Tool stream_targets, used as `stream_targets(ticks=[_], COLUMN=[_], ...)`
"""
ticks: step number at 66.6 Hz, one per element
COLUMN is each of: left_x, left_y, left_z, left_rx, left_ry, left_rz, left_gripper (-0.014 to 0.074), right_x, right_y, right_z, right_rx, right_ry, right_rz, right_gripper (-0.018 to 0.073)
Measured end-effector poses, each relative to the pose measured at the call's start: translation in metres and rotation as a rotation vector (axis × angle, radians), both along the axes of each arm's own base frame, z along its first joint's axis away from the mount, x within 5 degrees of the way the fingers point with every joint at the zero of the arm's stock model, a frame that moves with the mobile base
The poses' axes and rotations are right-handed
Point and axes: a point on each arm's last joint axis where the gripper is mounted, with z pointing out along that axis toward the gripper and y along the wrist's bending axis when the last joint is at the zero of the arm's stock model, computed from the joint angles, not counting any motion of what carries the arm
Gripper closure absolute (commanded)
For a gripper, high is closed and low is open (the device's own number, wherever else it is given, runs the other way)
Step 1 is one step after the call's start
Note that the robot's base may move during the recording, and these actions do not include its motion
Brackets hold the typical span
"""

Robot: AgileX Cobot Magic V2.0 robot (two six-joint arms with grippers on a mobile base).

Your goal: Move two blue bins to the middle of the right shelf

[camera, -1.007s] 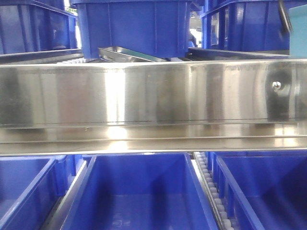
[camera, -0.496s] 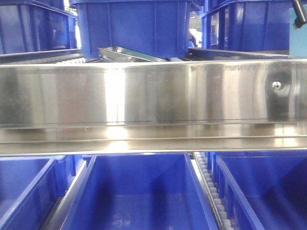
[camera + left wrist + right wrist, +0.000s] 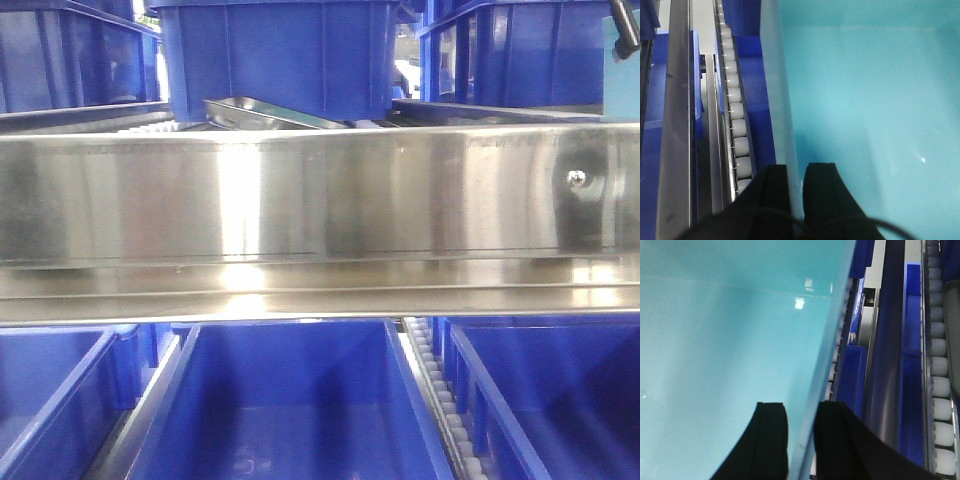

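Observation:
A light blue bin (image 3: 875, 100) fills both wrist views, seen from above into its smooth inside. My left gripper (image 3: 796, 172) is shut on the bin's left wall, with one black finger (image 3: 772, 185) outside and the other inside. On the opposite side, the right gripper (image 3: 802, 412) is shut on the bin's (image 3: 725, 340) right wall the same way. In the front view only a sliver of the light blue bin (image 3: 622, 85) shows at the right edge, with a black arm part (image 3: 626, 30) above it.
A wide steel shelf rail (image 3: 320, 200) crosses the front view. Dark blue bins (image 3: 280, 55) stand on the level above it and open dark blue bins (image 3: 290, 400) on the level below. Roller tracks (image 3: 735, 115) and dark blue bins (image 3: 912, 340) flank the held bin.
The black arm part at the front view's top right moved further right toward the frame edge a second ago, then held still.

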Motion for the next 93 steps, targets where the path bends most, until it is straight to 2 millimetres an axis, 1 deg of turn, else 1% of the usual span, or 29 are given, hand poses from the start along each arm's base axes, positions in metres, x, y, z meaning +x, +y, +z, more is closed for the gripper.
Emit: stream_targets(ticks=[93], left_x=[0.0001], left_y=[0.0005], left_z=[-0.0002], left_rx=[0.005], left_ry=[0.0], left_rz=[0.003], left_gripper=[0.0707], right_x=[0.0], right_y=[0.0017], right_z=[0.0009], right_rx=[0.008], right_ry=[-0.011], right_rz=[0.005], right_gripper=[0.0713])
